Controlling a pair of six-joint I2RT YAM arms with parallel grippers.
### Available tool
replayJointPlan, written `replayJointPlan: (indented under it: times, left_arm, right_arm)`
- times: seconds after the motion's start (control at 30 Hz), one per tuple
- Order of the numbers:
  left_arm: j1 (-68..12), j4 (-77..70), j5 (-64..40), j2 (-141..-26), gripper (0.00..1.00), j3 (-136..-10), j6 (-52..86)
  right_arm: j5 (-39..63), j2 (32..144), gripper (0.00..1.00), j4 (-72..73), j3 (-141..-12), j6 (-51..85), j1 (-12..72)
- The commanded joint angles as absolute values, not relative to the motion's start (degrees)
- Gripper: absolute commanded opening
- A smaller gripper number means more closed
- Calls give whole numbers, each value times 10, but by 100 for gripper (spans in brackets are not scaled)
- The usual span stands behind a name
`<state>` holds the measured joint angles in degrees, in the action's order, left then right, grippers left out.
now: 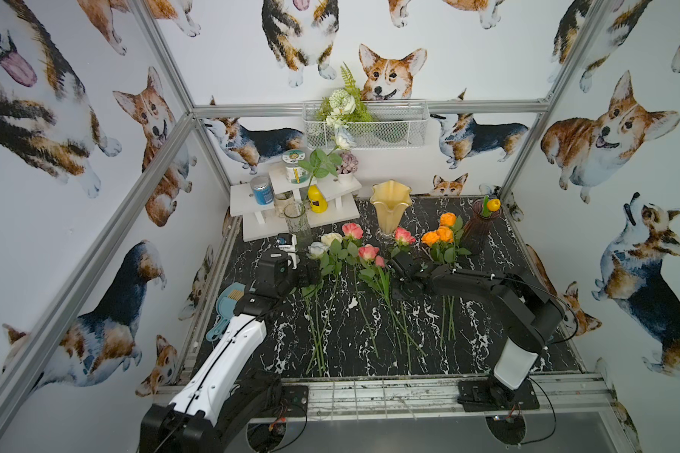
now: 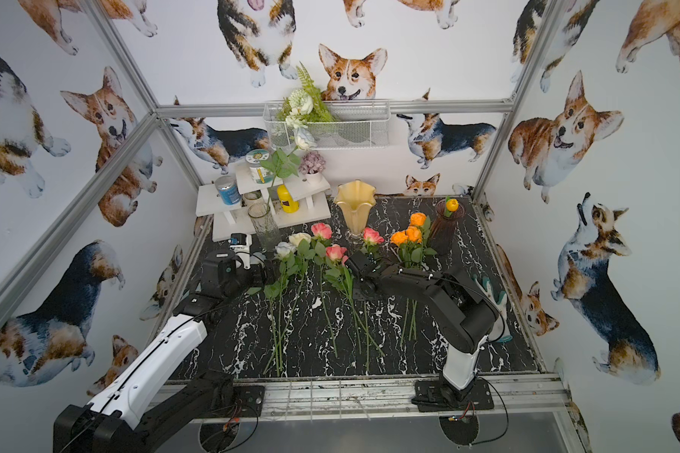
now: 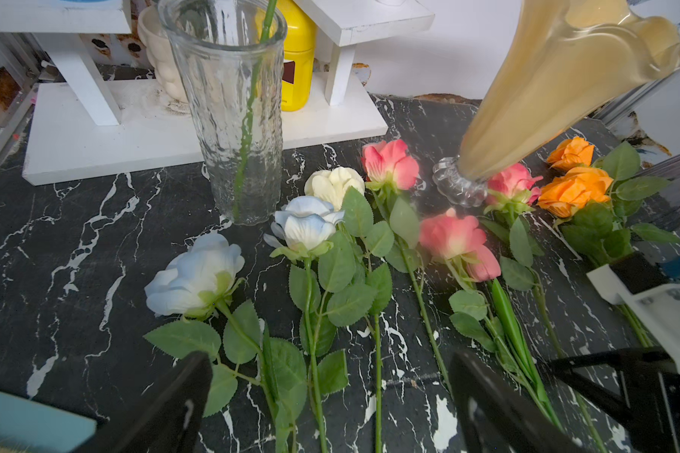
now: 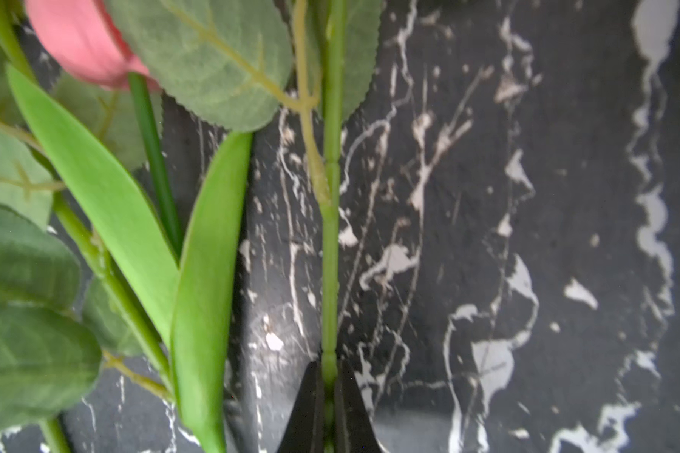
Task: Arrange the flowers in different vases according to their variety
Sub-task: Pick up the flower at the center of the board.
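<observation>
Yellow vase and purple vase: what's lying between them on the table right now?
In both top views, a pink rose lies beside the yellow vase, then the orange roses next to the purple vase.

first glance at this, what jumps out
White roses, pink roses and orange roses lie in a row on the black marbled table. Behind them stand the clear vase, the creamy-yellow vase and the purple vase. The right tool is shut on a green stem among the pink ones.
</observation>
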<state>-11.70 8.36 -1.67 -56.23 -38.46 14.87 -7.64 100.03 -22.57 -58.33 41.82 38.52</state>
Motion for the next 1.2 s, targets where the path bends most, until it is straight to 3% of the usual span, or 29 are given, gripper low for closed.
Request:
replayJointPlan:
  times: [0.0, 0.4, 0.63, 0.9, 1.17]
  left_arm:
    - [-117, 84, -18, -560, 100, -382, 151]
    - [-117, 90, -40, -565, 100, -382, 150]
    - [-118, 93, -98, -565, 100, -377, 151]
    - [-119, 93, -146, -556, 100, -369, 148]
    - [-121, 85, -156, -558, 100, -364, 151]
  right_arm:
    - [-109, 970, 0, -234, -575, 430, 386]
    - [-235, 783, 0, -260, -554, 450, 388]
    - [-326, 687, 0, -206, -568, 359, 388]
    - [-403, 687, 0, -83, -648, 187, 377]
    - [-367, 759, 0, 56, -773, 84, 315]
